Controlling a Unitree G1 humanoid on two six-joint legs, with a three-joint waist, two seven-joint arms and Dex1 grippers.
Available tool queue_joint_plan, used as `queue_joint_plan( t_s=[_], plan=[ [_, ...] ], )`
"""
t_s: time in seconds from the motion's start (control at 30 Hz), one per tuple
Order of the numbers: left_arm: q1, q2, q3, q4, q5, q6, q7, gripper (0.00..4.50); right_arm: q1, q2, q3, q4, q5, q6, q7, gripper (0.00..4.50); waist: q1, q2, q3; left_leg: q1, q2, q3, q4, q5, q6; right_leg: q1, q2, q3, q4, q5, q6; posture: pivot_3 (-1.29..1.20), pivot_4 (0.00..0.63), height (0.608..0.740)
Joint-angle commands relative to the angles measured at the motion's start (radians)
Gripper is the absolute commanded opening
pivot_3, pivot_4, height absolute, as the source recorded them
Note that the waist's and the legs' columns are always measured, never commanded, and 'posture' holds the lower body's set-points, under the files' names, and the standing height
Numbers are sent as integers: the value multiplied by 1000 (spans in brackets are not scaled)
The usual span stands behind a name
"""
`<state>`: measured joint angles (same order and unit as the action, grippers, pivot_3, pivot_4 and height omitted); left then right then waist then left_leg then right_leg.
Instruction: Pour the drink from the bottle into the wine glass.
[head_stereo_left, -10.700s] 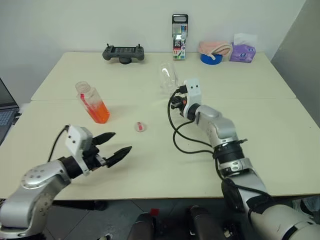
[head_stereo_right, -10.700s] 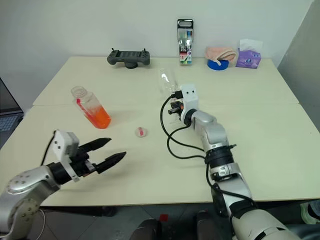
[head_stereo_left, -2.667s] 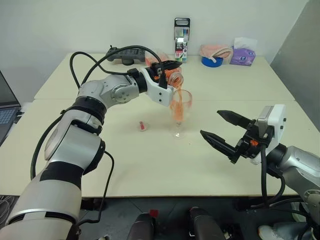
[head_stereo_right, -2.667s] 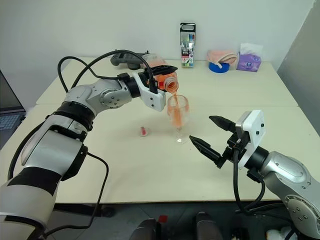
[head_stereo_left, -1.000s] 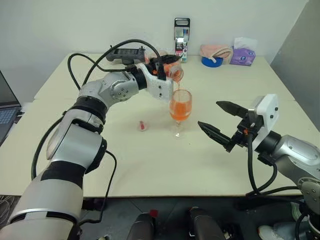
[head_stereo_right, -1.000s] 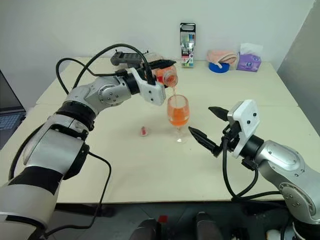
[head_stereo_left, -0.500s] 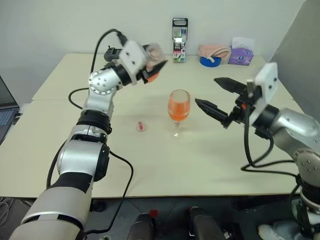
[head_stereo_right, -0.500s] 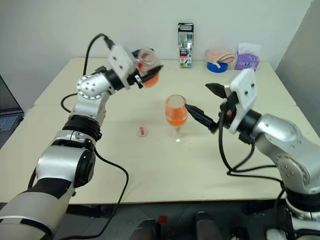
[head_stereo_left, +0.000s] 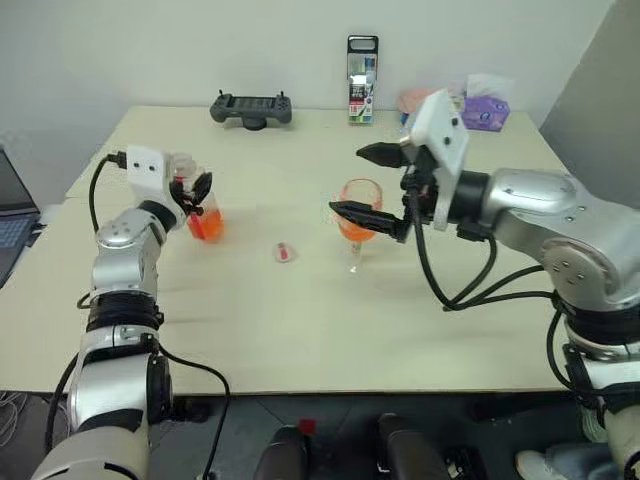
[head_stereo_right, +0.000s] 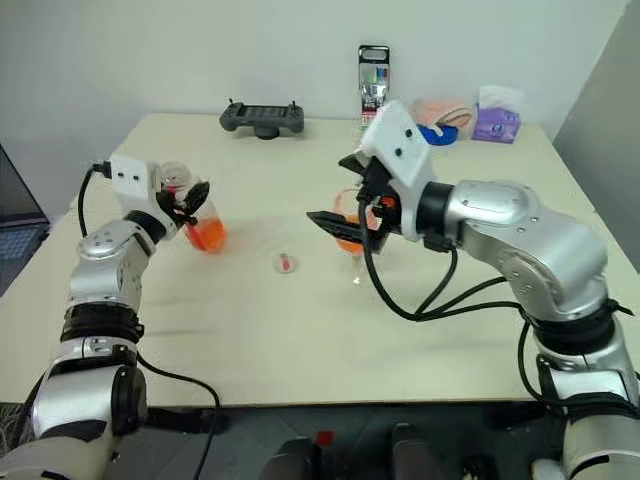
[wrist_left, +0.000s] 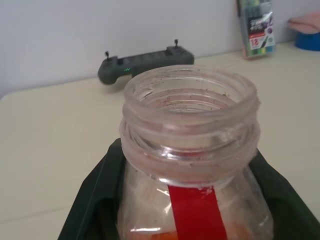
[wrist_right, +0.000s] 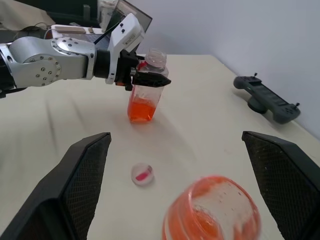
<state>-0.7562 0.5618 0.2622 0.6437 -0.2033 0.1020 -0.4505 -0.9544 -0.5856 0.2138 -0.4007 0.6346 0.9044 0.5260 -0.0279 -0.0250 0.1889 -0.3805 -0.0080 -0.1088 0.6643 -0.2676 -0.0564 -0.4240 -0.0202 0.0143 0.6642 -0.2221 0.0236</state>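
The bottle (head_stereo_left: 196, 205) stands upright at the left of the table with no cap on and a little orange drink in its base. My left gripper (head_stereo_left: 192, 190) is shut on its neck, black fingers (wrist_left: 95, 195) on either side. The wine glass (head_stereo_left: 362, 192) stands mid-table with orange drink in its bowl (wrist_right: 215, 205). My right gripper (head_stereo_left: 345, 178) is open, one finger on each side of the glass and level with the bowl, not touching it. The pinkish-white cap (head_stereo_left: 285, 253) lies on the table between bottle and glass.
A black controller (head_stereo_left: 250, 105) and a tall marker pack (head_stereo_left: 361, 65) stand at the table's far edge. A purple tissue pack (head_stereo_left: 485, 105) is at the far right. A laptop edge (head_stereo_left: 10, 215) shows at the left.
My left gripper has swung the bottle away from above the glass, leftward and down, turning it upright. My right gripper has moved left until its open fingers flank the glass.
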Motion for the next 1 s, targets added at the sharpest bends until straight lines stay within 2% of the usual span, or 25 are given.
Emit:
queue_joint_plan(
  t_s=[0.03,0.2,0.43,0.77,0.9,1.0],
  plan=[
    [22,-13,21,-87,-19,-25,23,2146,-38,19,18,22,-60,-45,35,4500,5,-1,0,0,0,0,0,0,0,0,0,0,-1,0,0,0,150,740],
    [73,-25,29,-108,-22,-11,49,2146,-37,30,20,35,-97,-54,82,4500,4,-1,0,0,0,1,0,0,0,0,-1,1,-1,0,0,0,150,740],
    [98,-23,38,-115,-27,22,89,4452,-16,27,13,25,-135,-48,111,4500,-3,0,0,2,1,1,-1,0,0,0,1,1,1,0,0,0,150,740],
    [111,-15,22,-162,-26,39,75,4452,1,30,-1,24,-166,-55,122,4500,-4,0,0,1,1,1,-1,0,0,0,0,1,0,0,0,0,150,740],
    [183,0,37,-303,-57,109,52,4452,12,7,-18,20,-166,-64,147,4500,-4,0,0,1,1,1,-1,0,0,0,0,1,0,0,0,0,150,740],
    [255,62,60,-476,-124,198,-37,4452,18,-15,-59,22,-145,-84,186,4500,-4,0,0,1,1,1,-2,0,0,0,0,1,-1,0,0,0,150,740]
  ],
)
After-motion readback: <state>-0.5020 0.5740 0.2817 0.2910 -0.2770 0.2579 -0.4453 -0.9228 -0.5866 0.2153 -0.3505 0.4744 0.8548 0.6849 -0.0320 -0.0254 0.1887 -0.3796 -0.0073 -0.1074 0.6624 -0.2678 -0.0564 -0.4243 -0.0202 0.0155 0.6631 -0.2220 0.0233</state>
